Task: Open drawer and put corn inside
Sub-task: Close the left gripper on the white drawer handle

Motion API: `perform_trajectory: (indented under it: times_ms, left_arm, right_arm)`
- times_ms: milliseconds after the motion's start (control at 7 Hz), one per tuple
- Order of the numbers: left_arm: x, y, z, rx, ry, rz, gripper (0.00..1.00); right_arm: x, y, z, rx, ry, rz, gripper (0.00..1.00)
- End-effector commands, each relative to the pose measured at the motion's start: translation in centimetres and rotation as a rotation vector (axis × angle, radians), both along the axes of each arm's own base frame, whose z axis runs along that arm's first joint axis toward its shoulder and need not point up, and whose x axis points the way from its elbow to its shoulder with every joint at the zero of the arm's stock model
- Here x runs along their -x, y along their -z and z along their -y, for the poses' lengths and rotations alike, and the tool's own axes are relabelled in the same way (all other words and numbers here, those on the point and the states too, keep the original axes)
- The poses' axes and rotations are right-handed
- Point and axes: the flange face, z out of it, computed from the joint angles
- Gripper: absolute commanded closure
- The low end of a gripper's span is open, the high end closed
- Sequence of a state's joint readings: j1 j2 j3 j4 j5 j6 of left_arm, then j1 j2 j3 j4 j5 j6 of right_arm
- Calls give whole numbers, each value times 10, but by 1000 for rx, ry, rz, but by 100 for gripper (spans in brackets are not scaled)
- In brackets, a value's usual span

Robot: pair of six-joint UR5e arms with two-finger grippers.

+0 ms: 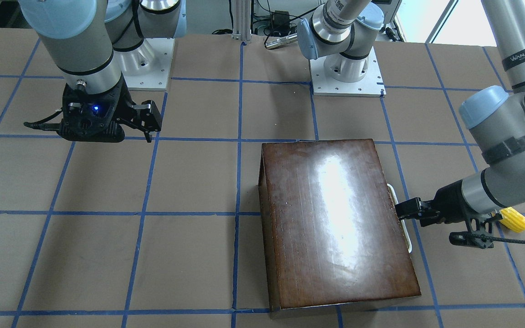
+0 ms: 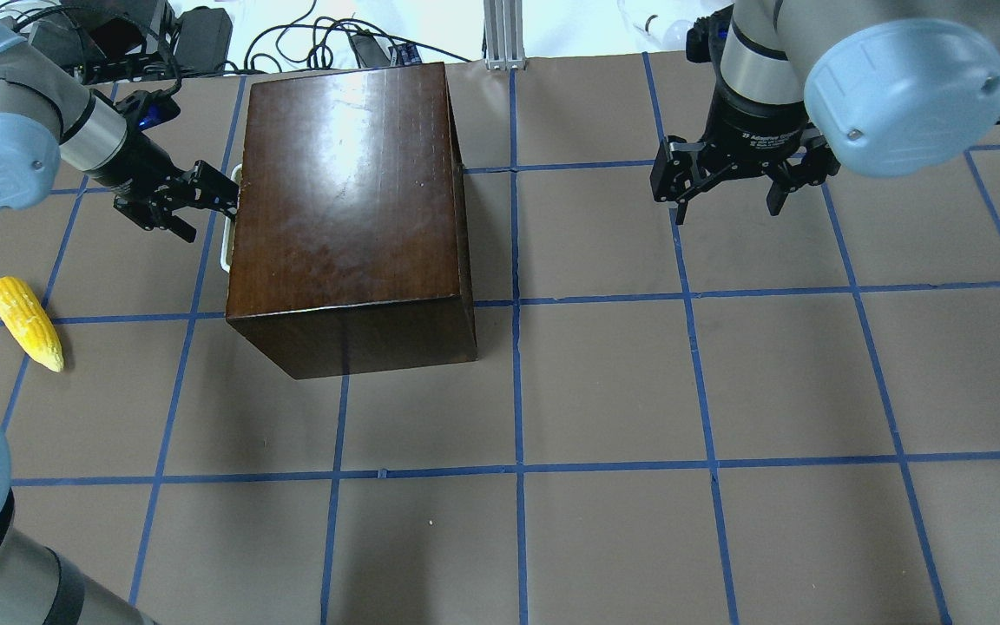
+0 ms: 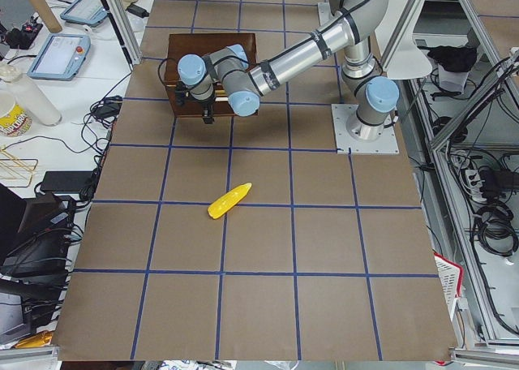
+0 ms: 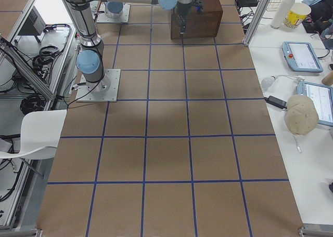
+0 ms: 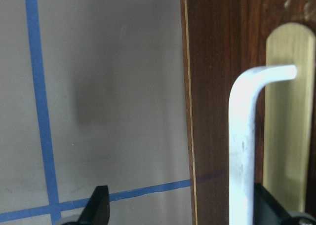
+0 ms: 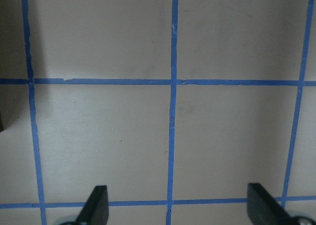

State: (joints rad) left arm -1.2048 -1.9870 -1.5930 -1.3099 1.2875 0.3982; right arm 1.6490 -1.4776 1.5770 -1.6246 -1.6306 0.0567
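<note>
The dark-brown wooden box [image 2: 348,208] stands at the left of the overhead view, and its drawer is shut flush. The drawer's dark front panel [image 5: 217,87] and cream handle [image 5: 243,146] fill the right side of the left wrist view. The handle also shows beside the box [image 2: 225,252]. My left gripper [image 2: 209,204] is open at the drawer front, and the handle lies between its fingers, close to one fingertip [image 5: 269,205]. The yellow corn [image 2: 27,323] lies on the table, left of the box and nearer the robot. My right gripper [image 2: 726,208] is open and empty above the table, far from the box.
The table [image 2: 604,391] is brown board with a grid of blue tape. The two arm bases [image 1: 347,77] stand at its robot side. Cables and electronics [image 2: 205,35] lie beyond the far edge behind the box.
</note>
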Motion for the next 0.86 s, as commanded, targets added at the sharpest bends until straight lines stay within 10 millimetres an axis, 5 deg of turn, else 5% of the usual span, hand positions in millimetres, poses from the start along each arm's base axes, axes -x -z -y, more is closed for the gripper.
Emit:
perform_trajectory:
  times_ms: [0,714]
  left_arm:
    - [0,3,-2,-1,16,-2,0]
    - [-9,-2,-1,15,36,9,0]
  right_arm:
    - [0,0,0,-1,0,0,0]
    - [0,0,0,-1,0,0,0]
